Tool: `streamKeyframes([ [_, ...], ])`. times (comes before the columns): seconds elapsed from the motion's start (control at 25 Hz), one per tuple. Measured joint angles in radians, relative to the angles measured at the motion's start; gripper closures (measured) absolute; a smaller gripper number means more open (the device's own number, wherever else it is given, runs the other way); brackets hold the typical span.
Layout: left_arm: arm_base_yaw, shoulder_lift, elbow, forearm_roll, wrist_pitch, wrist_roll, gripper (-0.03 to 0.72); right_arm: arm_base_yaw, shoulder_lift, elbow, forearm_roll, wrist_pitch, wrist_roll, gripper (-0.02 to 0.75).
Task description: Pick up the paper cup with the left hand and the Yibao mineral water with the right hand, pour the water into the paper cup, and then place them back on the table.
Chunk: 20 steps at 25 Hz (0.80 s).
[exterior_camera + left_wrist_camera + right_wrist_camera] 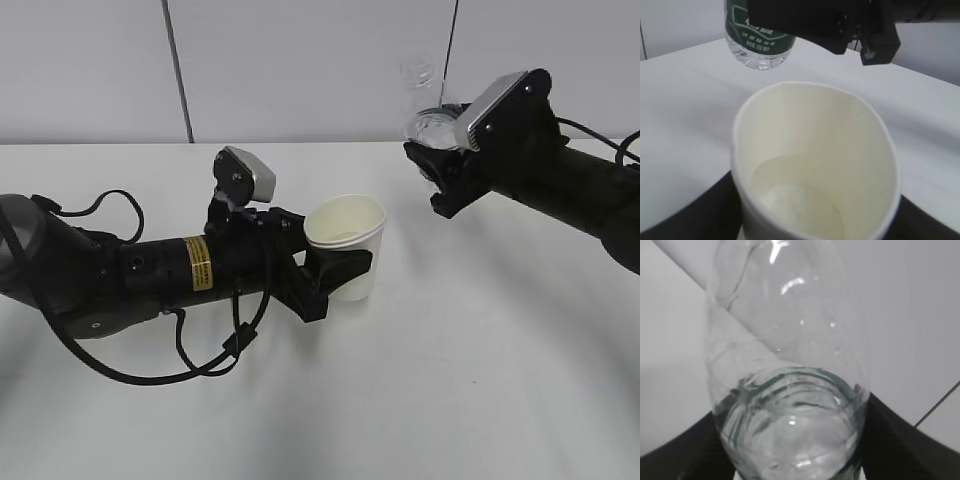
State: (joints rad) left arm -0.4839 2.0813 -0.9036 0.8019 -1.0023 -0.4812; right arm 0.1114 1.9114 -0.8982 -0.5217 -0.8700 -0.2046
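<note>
**Cup and bottle both in your grip, held apart over the table**

Your left gripper [335, 270] was pinching the paper cup [347, 245] around its middle, mouth up and a little water inside, so it could take a pour. Your right gripper [440, 165] was clamped on the water bottle [422, 100] (upright, neck up), raised above the table [450, 380] and well to the cup's side, probably to keep it from spilling.

A black left robot arm with a yellow sticker [200, 262] grips a cream-white tapered paper cup [346, 245] just above the white matte table [420, 400]. Well apart, the black right arm's gripper [440, 165] holds a clear plastic bottle [425, 105] roughly upright.
</note>
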Motion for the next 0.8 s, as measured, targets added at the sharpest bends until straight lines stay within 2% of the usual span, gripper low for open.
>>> streamKeyframes([
  [0.36, 0.016, 0.000, 0.000, -0.025, 0.000, 0.003, 0.273, 0.000, 0.000, 0.000, 0.015, 0.011, 0.279, 0.262],
  [0.8, 0.090, 0.000, 0.000, -0.027, 0.017, 0.003, 0.273, 0.000, 0.000, 0.000, 0.017, 0.114, 0.451, 0.262],
])
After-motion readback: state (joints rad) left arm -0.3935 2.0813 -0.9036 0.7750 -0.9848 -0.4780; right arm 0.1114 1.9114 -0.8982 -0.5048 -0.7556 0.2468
